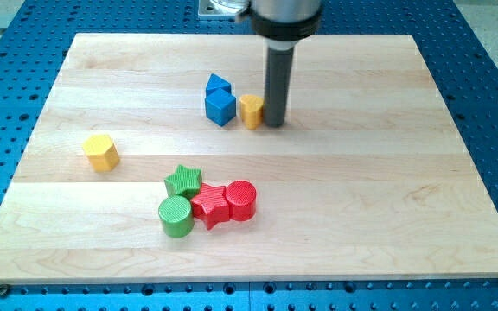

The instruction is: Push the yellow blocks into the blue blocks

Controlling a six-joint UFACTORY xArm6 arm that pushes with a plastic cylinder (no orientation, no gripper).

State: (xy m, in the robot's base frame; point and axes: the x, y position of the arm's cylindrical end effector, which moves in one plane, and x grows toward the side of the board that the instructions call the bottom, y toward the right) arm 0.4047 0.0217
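Arm (285, 17) above the rod cut off by the view's top edge.

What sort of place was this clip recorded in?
Likely a robotics lab bench: a wooden board lies on a blue perforated table, small coloured blocks sit on it, and my tip stands beside a yellow block next to two blue blocks.
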